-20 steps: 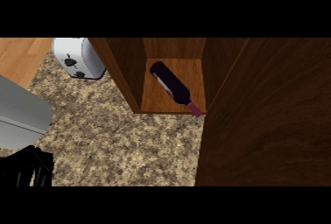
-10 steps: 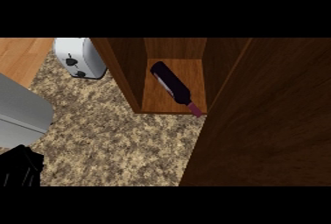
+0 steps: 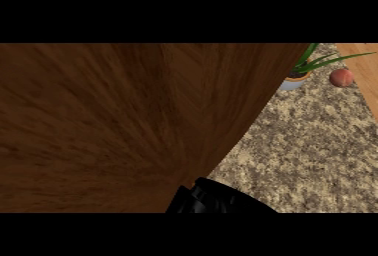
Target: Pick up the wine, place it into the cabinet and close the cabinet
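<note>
A broad dark-brown wooden cabinet panel [image 3: 111, 125] fills most of what I can see, and the black robot hand [image 3: 214, 201] sits right against its lower edge. So little of the hand shows that I cannot tell how far open it is or whether it holds anything. The wine bottle is out of sight. Up and to the right of the hand, on the speckled stone counter [image 3: 310, 150], stand a green potted plant [image 3: 299, 75] and a round reddish fruit [image 3: 341, 77].

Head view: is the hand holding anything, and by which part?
Cannot tell. Only part of one hand shows at the bottom edge, beside the cabinet door; nothing visible in it.
</note>
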You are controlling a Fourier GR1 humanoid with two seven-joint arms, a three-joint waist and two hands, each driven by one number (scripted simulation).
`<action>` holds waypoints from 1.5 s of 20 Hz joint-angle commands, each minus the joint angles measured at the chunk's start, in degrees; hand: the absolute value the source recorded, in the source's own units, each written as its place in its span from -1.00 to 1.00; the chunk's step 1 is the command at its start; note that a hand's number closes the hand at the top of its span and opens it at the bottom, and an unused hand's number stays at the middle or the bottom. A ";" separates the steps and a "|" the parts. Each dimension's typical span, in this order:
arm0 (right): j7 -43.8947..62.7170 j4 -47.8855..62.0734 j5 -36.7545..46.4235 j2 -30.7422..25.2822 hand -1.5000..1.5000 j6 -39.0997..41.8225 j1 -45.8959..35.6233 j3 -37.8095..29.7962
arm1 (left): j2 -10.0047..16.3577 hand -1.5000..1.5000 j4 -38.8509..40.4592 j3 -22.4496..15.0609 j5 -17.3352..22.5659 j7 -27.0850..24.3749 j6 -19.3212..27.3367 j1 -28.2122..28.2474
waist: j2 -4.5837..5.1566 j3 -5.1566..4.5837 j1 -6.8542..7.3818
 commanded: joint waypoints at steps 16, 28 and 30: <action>-13.40 33.22 -13.26 1.19 1.00 -8.49 -21.99 -9.25 | -3.33 1.00 3.29 6.80 -1.24 1.49 -6.70 -0.19 | 0.12 0.04 -0.49; -21.73 52.11 -10.24 0.80 1.00 -1.08 -23.92 -17.21 | -5.70 1.00 -2.89 7.70 -2.03 7.75 -6.46 -0.14 | 0.19 0.06 -0.17; -23.85 52.52 -9.42 0.04 1.00 0.97 -21.56 -16.83 | -5.44 1.00 -1.40 8.81 -1.89 6.25 -8.87 1.11 | 0.17 0.05 -0.15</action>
